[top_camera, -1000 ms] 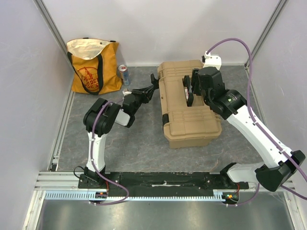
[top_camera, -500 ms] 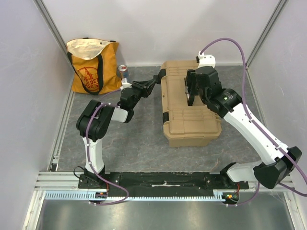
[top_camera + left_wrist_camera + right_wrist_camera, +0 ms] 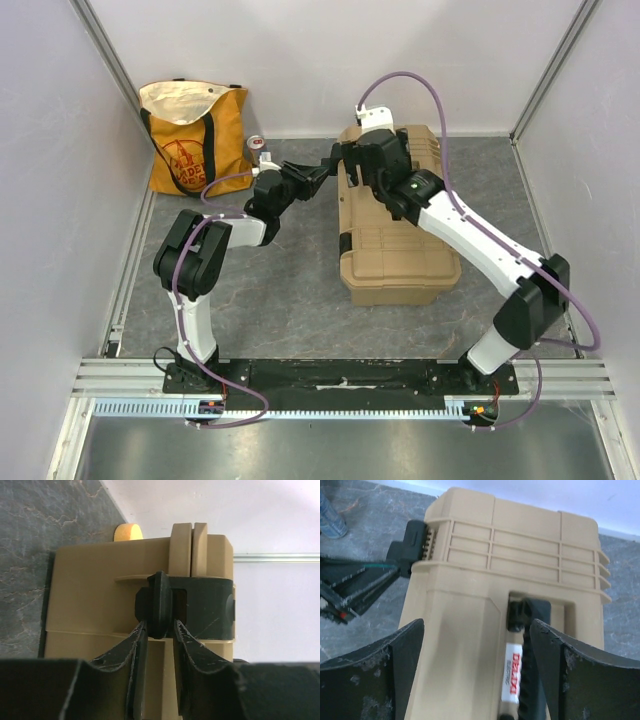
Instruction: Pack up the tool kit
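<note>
Toolbox: tan hard-plastic toolbox (image 3: pixel 400 240) lies shut near the middle of the grey stone-patterned table (image 3: pixel 290 310); ribbed lid faces up; its long axis runs from the near side toward the back wall

Handle: black carry handle (image 3: pixel 527 630) lies folded into the recess in the lid; a red-and-white label (image 3: pixel 512 675) runs along the recess beside it

Latch: black latch (image 3: pixel 160 605) sits on the toolbox's left side wall, near the far end, across the seam between lid and base

Left gripper: left gripper (image 3: pixel 159 628) reaches in from the left at the level of the latch; fingers (image 3: pixel 137 652) only narrowly parted, clenched on the latch's raised tab, one tip against each side of it

Right gripper: right gripper (image 3: pixel 476 625) hovers over the far half of the lid; released, jaws spread wide, grasping nothing; the handle recess shows between its fingers

Tote bag: orange-and-cream fabric tote bag (image 3: pixel 195 140) stands in the far left corner, well apart from the toolbox

Can: small drink can (image 3: pixel 258 148) stands upright just beside the bag, between bag and toolbox
</note>
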You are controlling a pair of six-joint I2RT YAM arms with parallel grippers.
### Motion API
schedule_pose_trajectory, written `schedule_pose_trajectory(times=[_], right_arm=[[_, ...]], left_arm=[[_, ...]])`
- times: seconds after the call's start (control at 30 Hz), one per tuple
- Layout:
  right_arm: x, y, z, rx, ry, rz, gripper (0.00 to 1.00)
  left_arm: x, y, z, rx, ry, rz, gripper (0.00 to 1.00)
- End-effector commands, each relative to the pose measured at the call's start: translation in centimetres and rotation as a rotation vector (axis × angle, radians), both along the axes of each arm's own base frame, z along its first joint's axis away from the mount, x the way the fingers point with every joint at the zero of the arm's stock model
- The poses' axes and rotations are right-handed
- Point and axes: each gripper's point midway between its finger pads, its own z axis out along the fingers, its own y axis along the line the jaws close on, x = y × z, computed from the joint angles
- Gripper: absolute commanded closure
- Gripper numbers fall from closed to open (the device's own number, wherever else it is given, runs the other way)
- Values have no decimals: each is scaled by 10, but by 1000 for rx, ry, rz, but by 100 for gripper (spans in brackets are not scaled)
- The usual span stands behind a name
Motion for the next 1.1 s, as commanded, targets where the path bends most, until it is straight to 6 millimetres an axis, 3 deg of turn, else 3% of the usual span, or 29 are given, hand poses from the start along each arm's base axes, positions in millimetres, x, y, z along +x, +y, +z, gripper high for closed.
schedule_pose_trajectory(times=[0.0,0.27,0.4,0.8,1.07], right_arm=[[33,6,34,-10,-147,-61,6],[63,34,39,-16,-191,-19,4],[75,39,31,-60,-184,-27,3],[95,28,-13,-194,-100,-75,8],[99,11,-40,-173,-11,-120,23]], left_arm=[[-16,-29,13,47,-65,-136,67],[-11,-29,19,96,-81,-133,67],[-10,-29,24,114,-90,-132,67],[-11,-28,18,129,-75,-131,67],[-11,-28,15,136,-68,-129,67]])
